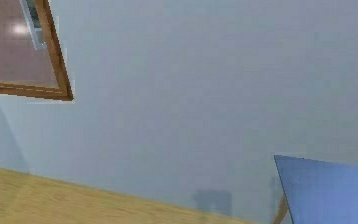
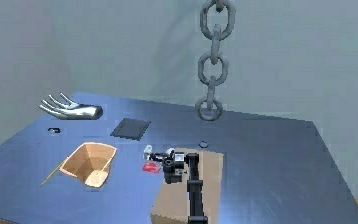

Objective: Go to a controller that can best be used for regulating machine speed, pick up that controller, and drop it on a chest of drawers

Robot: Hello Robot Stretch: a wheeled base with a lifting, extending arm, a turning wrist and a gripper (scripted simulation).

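Controller, if the small white-and-red blob (image 2: 147, 156) is that, lies on the blue-grey table (image 2: 287, 150), with the gripper (image 2: 160, 161) at its 3 o'clock. I cannot tell whether the fingers grip it. An open tan box (image 2: 90, 163) sits at 9 o'clock, a dark flat square (image 2: 131, 127) at 11, and a chain sculpture (image 2: 214, 60) at 1.
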